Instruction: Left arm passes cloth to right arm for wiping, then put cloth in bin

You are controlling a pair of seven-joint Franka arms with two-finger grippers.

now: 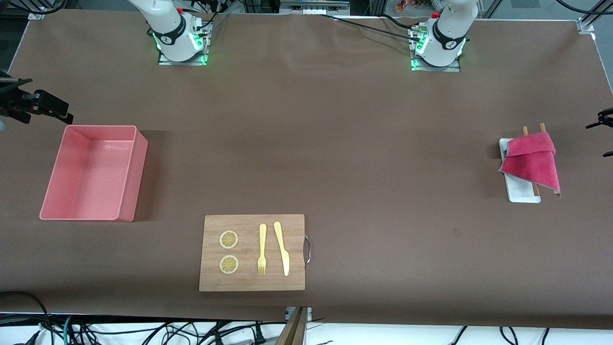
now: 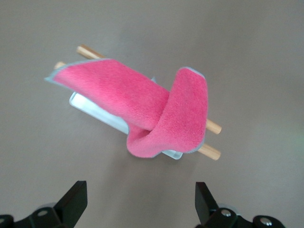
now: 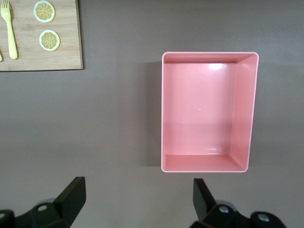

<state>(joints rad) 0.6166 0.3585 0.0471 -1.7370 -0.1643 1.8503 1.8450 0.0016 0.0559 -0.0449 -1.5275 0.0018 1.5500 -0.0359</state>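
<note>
Bin (image 1: 94, 173) sits empty at the right arm's end of the table; right gripper (image 3: 135, 202) hangs over it, jaws wide. Cloth (image 1: 532, 160) lies draped on sticks over a white tray (image 1: 522, 193), under the wide-open left gripper (image 2: 137, 202). Looks light and floppy; pinch the raised fold.

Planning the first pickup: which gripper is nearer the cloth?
Left. The left gripper, open, hangs over the cloth on its white tray; the right gripper, open, hangs over the bin.
</note>
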